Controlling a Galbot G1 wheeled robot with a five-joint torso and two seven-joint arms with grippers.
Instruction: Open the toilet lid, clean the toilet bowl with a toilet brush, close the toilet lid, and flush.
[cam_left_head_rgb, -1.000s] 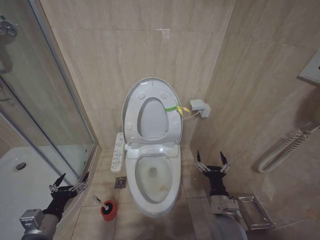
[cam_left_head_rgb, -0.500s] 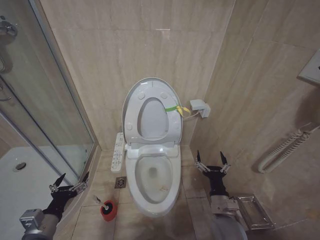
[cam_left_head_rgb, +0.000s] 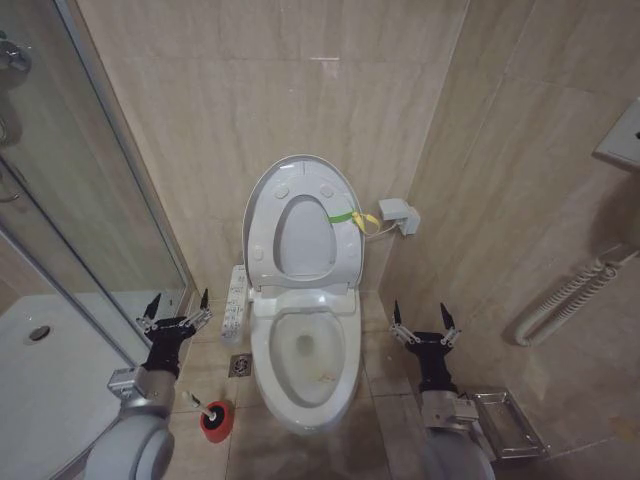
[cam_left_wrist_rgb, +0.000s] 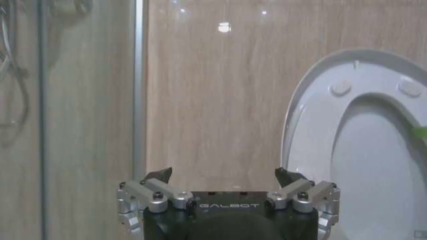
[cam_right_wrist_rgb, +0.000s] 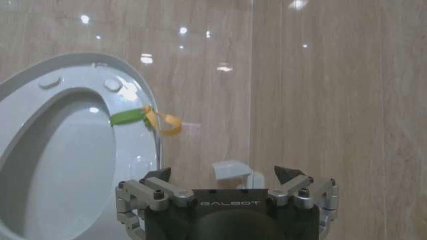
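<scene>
Head view: lid (cam_left_head_rgb: 300, 215) up; my wide-open left gripper (cam_left_head_rgb: 176, 313) hovers beyond the brush (cam_left_head_rgb: 213, 414), which I must grasp next; right gripper (cam_left_head_rgb: 421, 321) waits, open.

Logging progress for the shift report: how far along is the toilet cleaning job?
Done: the toilet lid stands open against the wall. In hand: nothing; the left tool hovers open above the toilet brush, which sits in its red holder; the right tool waits open beside the toilet bowl. Left: scrubbing, closing, flushing.
</scene>
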